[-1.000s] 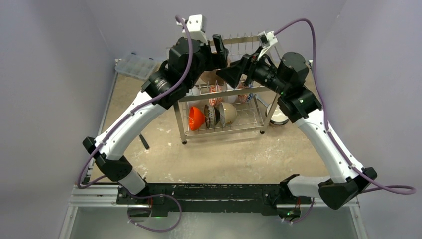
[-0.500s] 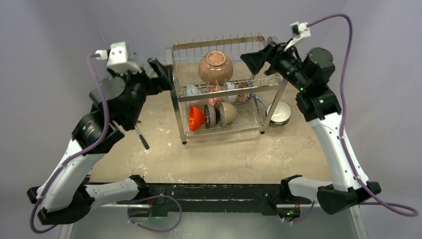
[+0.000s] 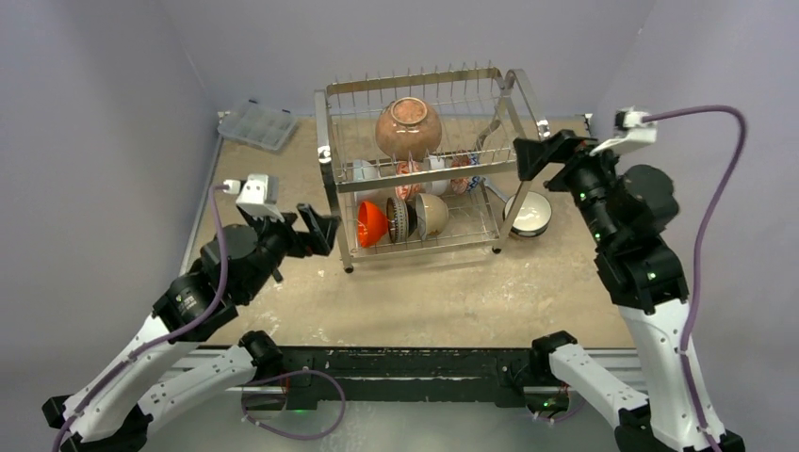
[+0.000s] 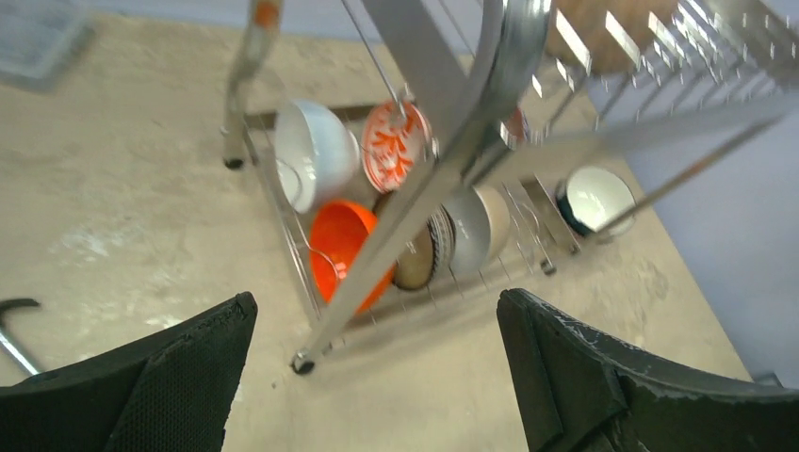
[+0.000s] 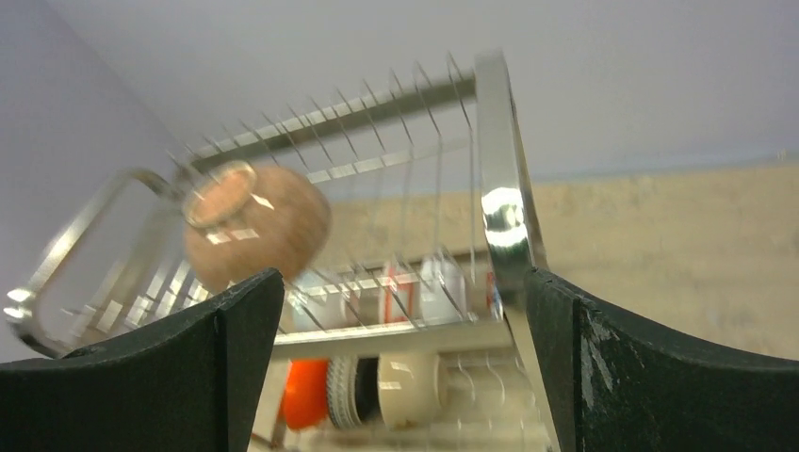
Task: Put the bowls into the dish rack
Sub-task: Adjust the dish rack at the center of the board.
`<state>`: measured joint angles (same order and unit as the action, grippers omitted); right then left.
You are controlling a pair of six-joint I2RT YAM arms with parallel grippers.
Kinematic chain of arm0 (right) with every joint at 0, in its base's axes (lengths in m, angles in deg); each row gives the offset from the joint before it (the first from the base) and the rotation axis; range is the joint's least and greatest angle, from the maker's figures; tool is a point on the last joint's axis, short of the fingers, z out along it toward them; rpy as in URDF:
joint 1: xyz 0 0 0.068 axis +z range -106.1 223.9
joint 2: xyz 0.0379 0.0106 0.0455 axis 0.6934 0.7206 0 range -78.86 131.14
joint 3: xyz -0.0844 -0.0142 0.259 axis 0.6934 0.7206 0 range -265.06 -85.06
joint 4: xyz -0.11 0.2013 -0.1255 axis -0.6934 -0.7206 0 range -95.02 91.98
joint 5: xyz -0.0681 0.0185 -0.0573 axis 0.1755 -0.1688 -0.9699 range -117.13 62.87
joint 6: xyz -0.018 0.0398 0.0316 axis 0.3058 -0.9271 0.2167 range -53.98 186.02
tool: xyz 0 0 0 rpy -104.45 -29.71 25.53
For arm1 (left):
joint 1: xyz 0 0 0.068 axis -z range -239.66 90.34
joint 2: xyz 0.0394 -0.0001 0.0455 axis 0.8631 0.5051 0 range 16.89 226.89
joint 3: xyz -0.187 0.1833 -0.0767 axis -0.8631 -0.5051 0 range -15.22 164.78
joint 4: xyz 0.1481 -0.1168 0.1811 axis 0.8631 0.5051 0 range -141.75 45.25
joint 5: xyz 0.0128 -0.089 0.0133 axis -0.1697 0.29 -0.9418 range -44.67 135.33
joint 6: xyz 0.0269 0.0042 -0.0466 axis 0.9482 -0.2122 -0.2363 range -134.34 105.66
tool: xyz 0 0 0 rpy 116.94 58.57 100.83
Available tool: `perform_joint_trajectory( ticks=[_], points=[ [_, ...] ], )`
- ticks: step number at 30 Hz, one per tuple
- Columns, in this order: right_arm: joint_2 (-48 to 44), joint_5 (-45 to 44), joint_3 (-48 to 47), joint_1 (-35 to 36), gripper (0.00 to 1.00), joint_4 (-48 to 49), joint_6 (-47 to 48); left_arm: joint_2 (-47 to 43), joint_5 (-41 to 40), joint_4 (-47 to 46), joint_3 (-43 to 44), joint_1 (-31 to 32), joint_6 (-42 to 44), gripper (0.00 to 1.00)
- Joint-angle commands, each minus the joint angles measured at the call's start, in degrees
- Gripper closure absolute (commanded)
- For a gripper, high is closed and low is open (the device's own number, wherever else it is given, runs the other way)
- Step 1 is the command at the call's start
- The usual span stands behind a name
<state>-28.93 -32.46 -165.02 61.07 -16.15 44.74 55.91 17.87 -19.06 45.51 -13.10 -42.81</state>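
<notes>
**Left gripper (image 4: 377, 315), right gripper (image 5: 405, 287): jaws apart, empty**

They flank the rack (image 3: 424, 168), whose long axis runs left-right. Bowls (image 3: 396, 218) stand on edge on its lower tier; a brown bowl (image 3: 409, 127) sits on top. Beige table (image 3: 424, 292), grey walls (image 3: 94, 113).

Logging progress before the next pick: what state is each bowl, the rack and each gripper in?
dish rack: standing upright.
brown bowl: upside down, top tier.
orange bowl: on edge, lower tier.
white bowl: upright, beside dish rack, not loaded.
left gripper: open, empty.
right gripper: open, empty.
</notes>
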Motion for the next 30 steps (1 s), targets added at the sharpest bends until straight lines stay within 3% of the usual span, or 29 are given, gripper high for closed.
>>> perform_joint_trajectory(
  ticks=[1, 6, 14, 21, 30],
  points=[
    [0.05, 0.46, 8.35, -0.21, 0.01, -4.05, -1.79, -8.12, 13.31, -9.43, -10.19, -0.07, -4.22, 0.02],
    [0.81, 7.70, 12.54, -0.19, 0.08, 1.91, -2.57, -15.11, 25.05, -21.53, -22.33, -0.12, -7.24, 0.03],
    [11.41, 17.31, 4.73, -0.16, 0.27, 5.42, 1.91, -8.89, 27.13, -25.58, -26.36, -0.08, -7.72, 0.04],
    [16.96, 20.15, 2.17, -0.21, 0.23, 6.58, 2.73, -3.65, 26.22, -29.82, -29.73, -0.06, -6.44, 0.04],
    [10.62, 19.06, 11.65, -0.21, 0.17, 6.54, 1.87, -1.72, 20.34, -37.29, -34.88, -0.01, -6.48, 0.05]
  ],
)
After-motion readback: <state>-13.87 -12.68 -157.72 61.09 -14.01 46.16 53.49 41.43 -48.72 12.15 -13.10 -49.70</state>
